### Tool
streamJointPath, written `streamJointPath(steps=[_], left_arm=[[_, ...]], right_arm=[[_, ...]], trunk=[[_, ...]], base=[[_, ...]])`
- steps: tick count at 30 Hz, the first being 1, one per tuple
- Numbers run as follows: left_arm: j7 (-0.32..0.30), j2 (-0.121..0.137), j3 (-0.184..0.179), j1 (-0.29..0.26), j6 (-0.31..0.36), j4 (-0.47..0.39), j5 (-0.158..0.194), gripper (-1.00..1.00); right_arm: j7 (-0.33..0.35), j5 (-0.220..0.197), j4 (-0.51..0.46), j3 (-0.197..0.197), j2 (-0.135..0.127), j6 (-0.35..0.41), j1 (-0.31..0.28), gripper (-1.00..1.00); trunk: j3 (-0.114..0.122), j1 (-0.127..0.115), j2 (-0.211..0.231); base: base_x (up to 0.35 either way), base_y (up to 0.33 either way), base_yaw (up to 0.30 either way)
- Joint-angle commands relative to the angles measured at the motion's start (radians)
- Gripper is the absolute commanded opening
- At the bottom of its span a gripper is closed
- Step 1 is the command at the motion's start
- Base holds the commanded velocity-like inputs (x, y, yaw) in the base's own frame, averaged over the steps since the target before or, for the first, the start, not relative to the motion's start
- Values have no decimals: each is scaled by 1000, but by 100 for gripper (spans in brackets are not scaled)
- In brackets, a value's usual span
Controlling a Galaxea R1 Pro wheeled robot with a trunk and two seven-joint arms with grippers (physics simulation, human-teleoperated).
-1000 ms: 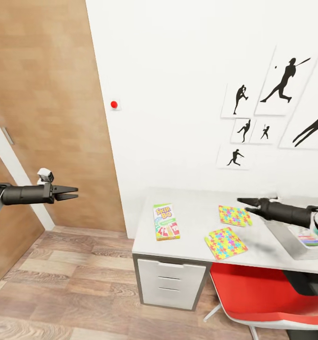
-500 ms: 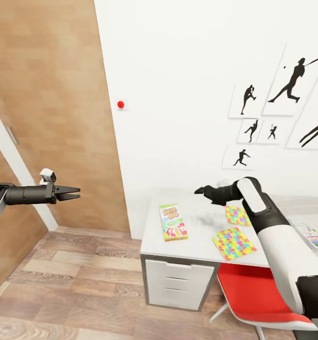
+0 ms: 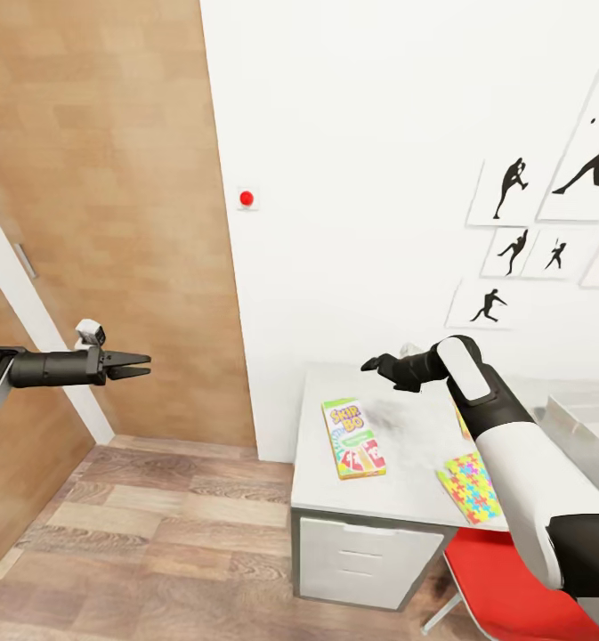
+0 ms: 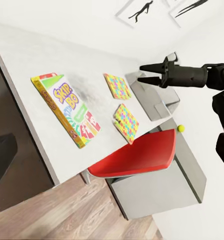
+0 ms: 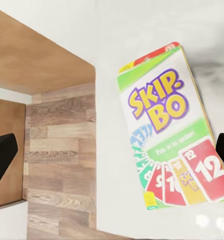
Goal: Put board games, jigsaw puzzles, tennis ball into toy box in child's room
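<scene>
Near the table's [image 3: 406, 499] left end lies the Skip-Bo game box [image 3: 353, 438], flat, long axis running from front edge to back. The right gripper [image 3: 376, 365] hangs over the tabletop just behind it, looking straight down on the box, jaws spread wide, nothing in them. So it's the nearer arm by far. The left gripper [image 3: 132, 364] is way off over the floor, jaws wide apart, empty. Toy box [image 3: 584, 427] sits toward the right end, puzzles [image 3: 471, 485] between.
</scene>
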Motion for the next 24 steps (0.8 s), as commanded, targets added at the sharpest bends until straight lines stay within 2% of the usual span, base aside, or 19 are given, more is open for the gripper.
streamJointPath(steps=[1, 6, 12, 17, 24], left_arm=[[8, 0, 0, -1, 10, 0, 1, 100], [31, -1, -1, -1, 9, 0, 1, 100], [36, -2, -5, -1, 8, 0, 1, 100], [37, -2, -6, -1, 8, 0, 1, 100], [37, -2, -6, -1, 8, 0, 1, 100]], right_arm=[[-11, -10, 0, 4, -1, 1, -1, 100], [-11, -9, 2, 4, -3, 1, -1, 100], [-11, -8, 18, 5, -4, 1, -1, 100], [-11, -7, 53, 4, -15, 1, -1, 100], [-12, -7, 63, 5, -17, 1, -1, 100]], trunk=[[-4, 1, -2], [-11, 1, -2], [-21, 1, -2], [-29, 1, -2], [-33, 1, -2]], base=[[287, 88, 0], [199, 39, 0], [38, 28, 0], [5, 219, 0], [12, 278, 0]])
